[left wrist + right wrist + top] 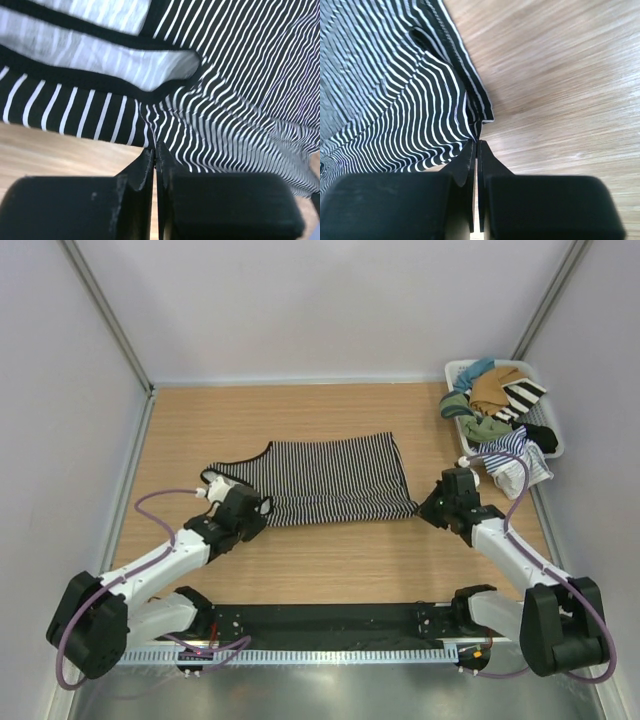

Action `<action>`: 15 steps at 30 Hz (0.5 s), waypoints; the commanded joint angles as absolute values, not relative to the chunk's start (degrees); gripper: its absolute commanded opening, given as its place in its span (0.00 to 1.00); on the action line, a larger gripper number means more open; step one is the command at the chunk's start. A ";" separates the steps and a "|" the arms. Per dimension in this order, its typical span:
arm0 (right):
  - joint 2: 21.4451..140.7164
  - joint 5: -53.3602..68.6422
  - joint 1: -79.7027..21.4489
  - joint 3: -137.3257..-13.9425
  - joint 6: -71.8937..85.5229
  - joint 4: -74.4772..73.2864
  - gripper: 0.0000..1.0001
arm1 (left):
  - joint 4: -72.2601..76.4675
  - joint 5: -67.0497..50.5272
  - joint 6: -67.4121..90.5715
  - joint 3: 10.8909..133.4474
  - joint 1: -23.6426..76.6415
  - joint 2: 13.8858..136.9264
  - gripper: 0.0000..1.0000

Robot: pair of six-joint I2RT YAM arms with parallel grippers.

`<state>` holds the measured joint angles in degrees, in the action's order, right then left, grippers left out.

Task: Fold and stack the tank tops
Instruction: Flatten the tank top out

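Note:
A fine black-and-white striped tank top (330,480) lies spread across the middle of the wooden table. My left gripper (262,508) is shut on its near-left edge, just below the armhole; in the left wrist view the closed gripper (155,150) pinches the striped cloth (240,75). Over at the near-right corner, my right gripper (420,508) is shut on the hem, and the right wrist view shows that gripper (477,142) clamping the tank top (395,100) there. A blue-and-white striped tank top (515,455) hangs over the near end of the basket at the right.
A white basket (455,370) at the back right holds tan, green, teal and black clothes and a bold wide-striped cloth (522,395). Grey walls close in the table on the left, back and right. Bare wood (340,560) lies between the top and the arm bases.

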<state>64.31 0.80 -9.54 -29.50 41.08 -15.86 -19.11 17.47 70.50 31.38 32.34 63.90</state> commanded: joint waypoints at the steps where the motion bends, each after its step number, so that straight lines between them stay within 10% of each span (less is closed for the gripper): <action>1: 60.39 -1.76 -9.58 -28.31 40.87 -18.01 0.07 | -23.11 19.60 70.84 28.48 34.09 60.47 0.03; 8: 51.78 -3.86 -9.67 -26.89 40.43 -23.64 0.45 | -31.97 20.74 71.81 27.24 35.77 53.54 0.40; 15: 53.60 -1.85 -9.67 -32.50 34.03 -20.75 0.44 | -36.65 25.21 69.36 31.89 36.39 45.88 0.88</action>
